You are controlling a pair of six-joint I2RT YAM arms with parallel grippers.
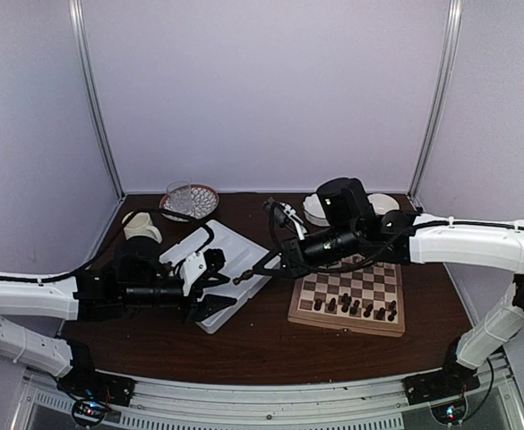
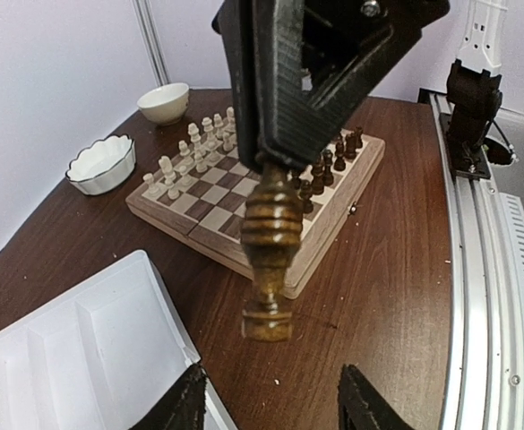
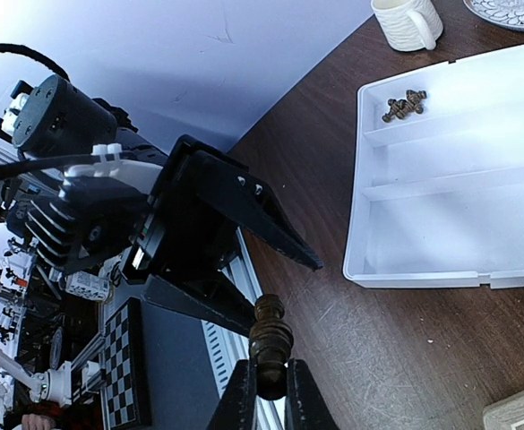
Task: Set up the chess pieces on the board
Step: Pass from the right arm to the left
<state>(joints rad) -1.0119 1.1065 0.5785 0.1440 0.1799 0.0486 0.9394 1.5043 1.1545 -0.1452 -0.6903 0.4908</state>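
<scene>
Right fingers are clenching on a dark brown chess piece, gripping its one end and holding it in the air over the counter. The piece is hanging between the white tray and the board, not touching either. Left fingers are standing spread apart, released, one on each side of the piece's free end and not touching it. Other dark chess pieces are standing on the board's near rows. Pale chessmen are standing on the opposite rows. Two more dark pieces are lying in the tray's end compartment, the one nearest the mug. The tray's other compartments are showing only bare white. The board is sitting flat on the counter to the right of the tray.
</scene>
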